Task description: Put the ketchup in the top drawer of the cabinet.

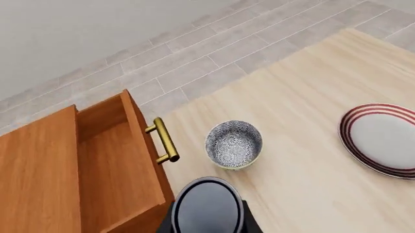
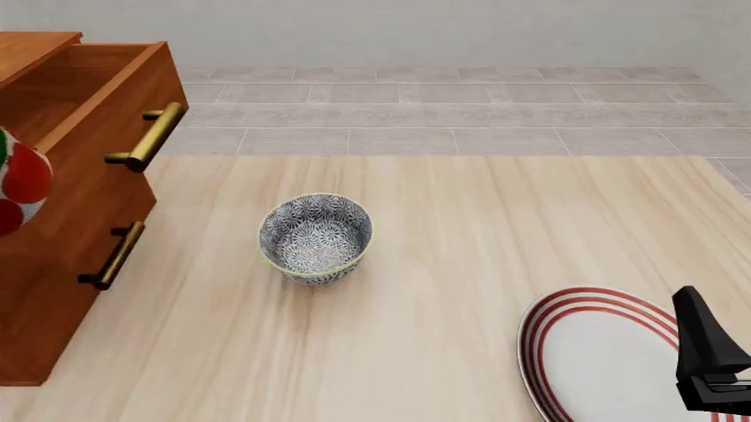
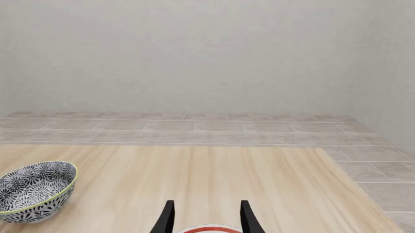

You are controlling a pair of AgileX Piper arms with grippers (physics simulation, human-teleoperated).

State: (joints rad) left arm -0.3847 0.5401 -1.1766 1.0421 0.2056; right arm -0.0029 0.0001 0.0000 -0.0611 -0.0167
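The ketchup (image 1: 207, 206) shows its dark grey lid between my left gripper's black fingers (image 1: 248, 222). My left gripper (image 1: 207, 224) is shut on it and holds it in the air, close beside the open top drawer (image 1: 113, 160). In the front view only the can's red and green label (image 2: 17, 189) shows at the left edge, in front of the cabinet (image 2: 47, 308). The top drawer (image 2: 88, 88) is pulled out and looks empty, with its brass handle (image 2: 147, 136) facing the table. My right gripper (image 3: 207, 217) is open and empty, low at the front right (image 2: 708, 360).
A grey patterned bowl (image 2: 315, 237) stands on the table just right of the cabinet. A white plate with red rings (image 2: 593, 356) lies at the front right, under my right gripper. The lower drawer (image 2: 70, 264) is shut.
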